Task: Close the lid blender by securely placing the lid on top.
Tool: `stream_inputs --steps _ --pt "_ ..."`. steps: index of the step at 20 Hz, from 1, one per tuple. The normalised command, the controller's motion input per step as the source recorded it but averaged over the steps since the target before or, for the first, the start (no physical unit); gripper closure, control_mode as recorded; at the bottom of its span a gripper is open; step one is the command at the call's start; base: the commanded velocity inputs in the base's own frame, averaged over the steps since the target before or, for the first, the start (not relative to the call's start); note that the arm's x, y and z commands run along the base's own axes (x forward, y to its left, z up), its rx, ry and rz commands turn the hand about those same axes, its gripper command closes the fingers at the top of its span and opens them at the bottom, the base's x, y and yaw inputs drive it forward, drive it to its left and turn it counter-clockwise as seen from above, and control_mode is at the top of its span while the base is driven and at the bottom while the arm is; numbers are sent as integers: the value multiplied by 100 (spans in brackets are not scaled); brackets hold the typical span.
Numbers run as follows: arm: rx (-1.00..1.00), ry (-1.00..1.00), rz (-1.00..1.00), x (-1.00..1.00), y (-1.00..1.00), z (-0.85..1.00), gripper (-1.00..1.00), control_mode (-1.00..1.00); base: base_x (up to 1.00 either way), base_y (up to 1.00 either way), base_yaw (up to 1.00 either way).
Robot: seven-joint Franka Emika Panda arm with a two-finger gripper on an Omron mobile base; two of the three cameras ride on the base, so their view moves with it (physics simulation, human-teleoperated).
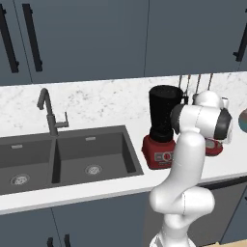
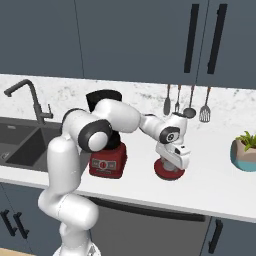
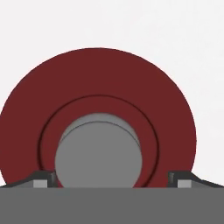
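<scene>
The pincer (image 3: 112, 178) stands wide and holds nothing, pointing straight down at the lid (image 3: 98, 118); in the hand view its two dark tips sit one on each side of the lid's grey centre knob, over the red ring around it, and whether they touch the lid cannot be told. In the right base view the pincer (image 2: 171, 164) hangs low over the lid (image 2: 169, 172), which lies flat on the pale desk (image 2: 210, 185) as a round red disc. The lid is just to the right of the blender (image 2: 106, 159), apart from it and not on the jar. In the left base view the blender (image 1: 161, 125) shows its tall dark jar on a boxy red base with round buttons at the front, its top uncovered, while the arm's white elbow hides most of the lid (image 1: 213, 147) beside it. Behind the lid, kitchen tools (image 2: 186, 102) hang in a row on the marble wall. Further right on the desk stands a small plant in a teal pot (image 2: 243, 151). Left of the blender a dark double sink (image 1: 62, 159) is let into the desk, with a grey tap (image 1: 50, 113) behind it, and dark cupboards (image 1: 87, 38) hang above.
</scene>
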Motion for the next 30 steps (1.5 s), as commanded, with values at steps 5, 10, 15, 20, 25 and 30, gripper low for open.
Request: stream_inputs --steps 5,10,15,20,25,30 --pt "0 0 0 0 0 -33 -100 -100 0 0 0" --pt "-5 -1 0 2 0 -30 100 -100 0 0 0" --pt "0 -1 0 0 0 0 100 -100 0 0 0" --pt "0 -1 0 -12 0 17 100 -100 0 0 0" --pt "0 -16 0 -74 -2 62 100 -100 0 0 0" --pt "0 -29 -2 -47 0 100 100 -100 0 0 0"
